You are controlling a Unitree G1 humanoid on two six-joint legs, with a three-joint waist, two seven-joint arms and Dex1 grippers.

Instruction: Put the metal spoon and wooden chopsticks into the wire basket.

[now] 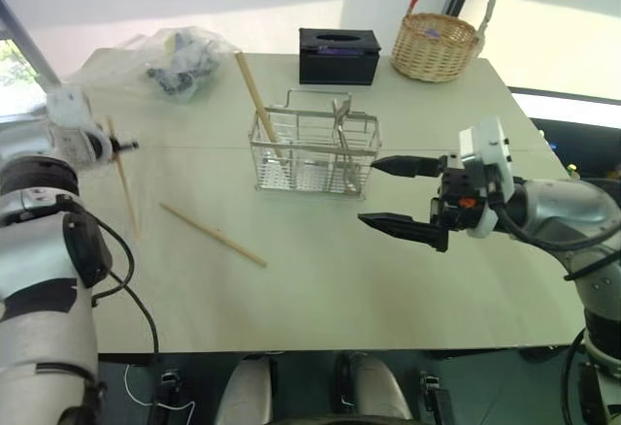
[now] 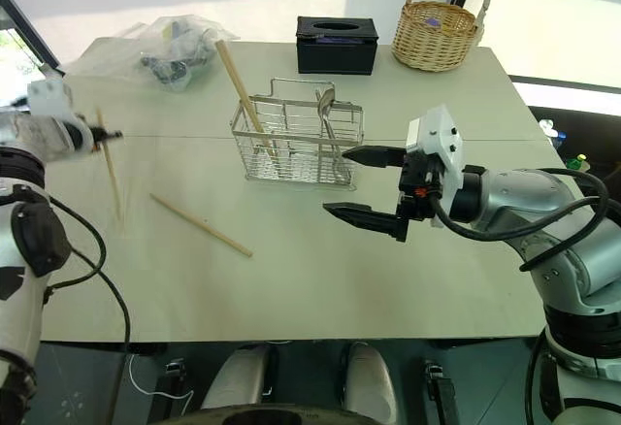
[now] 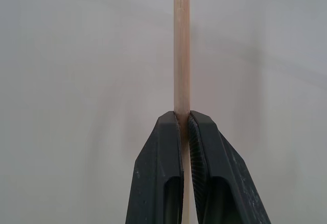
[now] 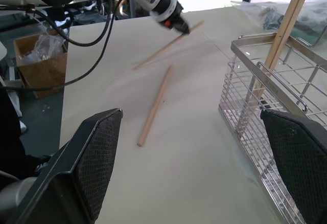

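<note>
Pale table — no legible writing

No readable text, no labels, no brand marks, no numbers or signs on any item on the tabletop or around it

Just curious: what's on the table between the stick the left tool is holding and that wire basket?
One loose chopstick lies flat there on bare table, apart from the wire basket; the left eye view shows it.
</note>
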